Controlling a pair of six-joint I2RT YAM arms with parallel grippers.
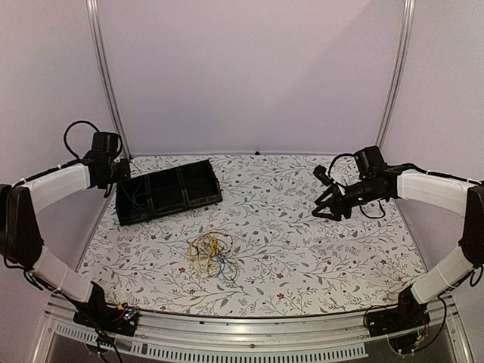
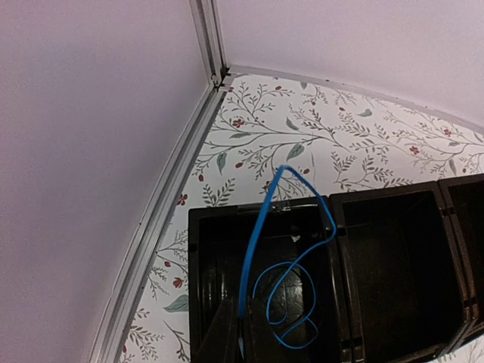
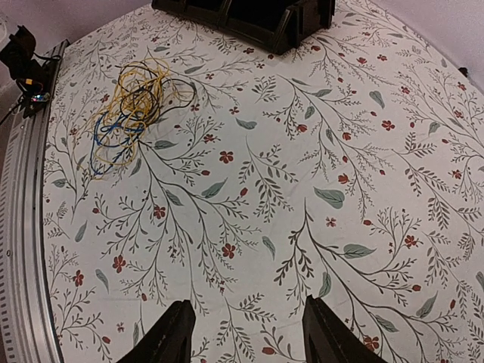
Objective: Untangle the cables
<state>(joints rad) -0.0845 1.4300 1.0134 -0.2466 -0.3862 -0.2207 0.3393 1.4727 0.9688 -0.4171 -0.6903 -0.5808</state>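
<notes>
A tangle of yellow, blue and dark cables (image 1: 212, 255) lies on the floral table, near the front centre; the right wrist view shows the same cable tangle (image 3: 132, 98) at upper left. My left gripper (image 1: 125, 175) hangs over the left compartment of the black tray (image 1: 168, 193). In its wrist view the left gripper (image 2: 242, 336) is shut on a separate blue cable (image 2: 261, 227), which rises over the tray's far rim and loops down inside that compartment. My right gripper (image 1: 324, 212) hovers at the right of the table, far from the tangle. The right gripper (image 3: 249, 333) is open, with only tablecloth between its fingers.
The black tray (image 2: 333, 219) has several compartments and sits at the back left, close to the aluminium frame post (image 2: 208, 38) in the corner. A metal rail (image 3: 23, 227) runs along the table's front edge. The enclosure walls are plain lilac.
</notes>
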